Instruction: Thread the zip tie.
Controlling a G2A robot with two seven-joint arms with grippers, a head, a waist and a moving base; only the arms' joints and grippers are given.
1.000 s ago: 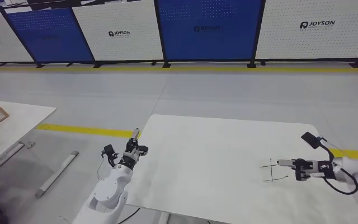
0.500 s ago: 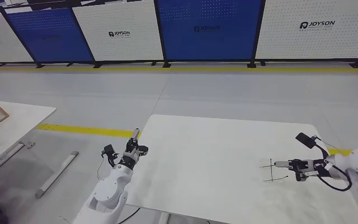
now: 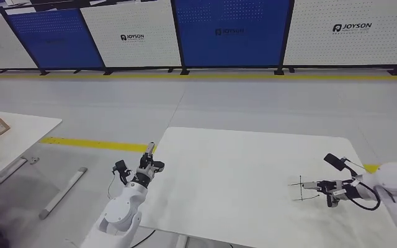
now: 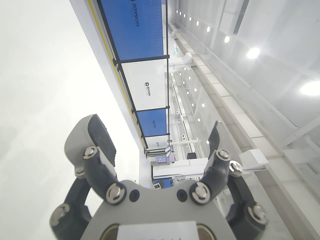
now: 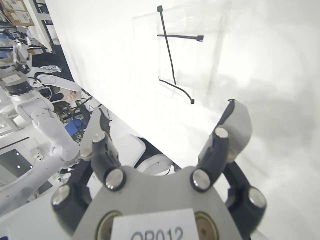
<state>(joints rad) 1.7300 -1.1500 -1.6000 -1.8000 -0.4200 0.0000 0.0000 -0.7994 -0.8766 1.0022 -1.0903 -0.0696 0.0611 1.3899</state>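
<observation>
Three black zip ties lie on a clear sheet (image 5: 195, 61) near the table's right side. A long zip tie (image 5: 167, 47) is crossed by a shorter one (image 5: 182, 36), and a curved zip tie (image 5: 178, 89) lies closest to my right gripper (image 5: 166, 112). That gripper is open and holds nothing, a short way from the curved tie. In the top view the crossed ties (image 3: 301, 184) sit just left of the right gripper (image 3: 317, 185). My left gripper (image 4: 157, 128) is open and empty at the table's left edge (image 3: 149, 150), far from the ties.
The white table (image 3: 236, 180) is bare apart from the ties. Its front edge runs close to the right gripper in the right wrist view. Another white table (image 3: 18, 133) stands off to the far left across the floor.
The right arm's wrist has swung a little left and lower, bringing its gripper slightly closer to the zip ties. The left arm has not moved.
</observation>
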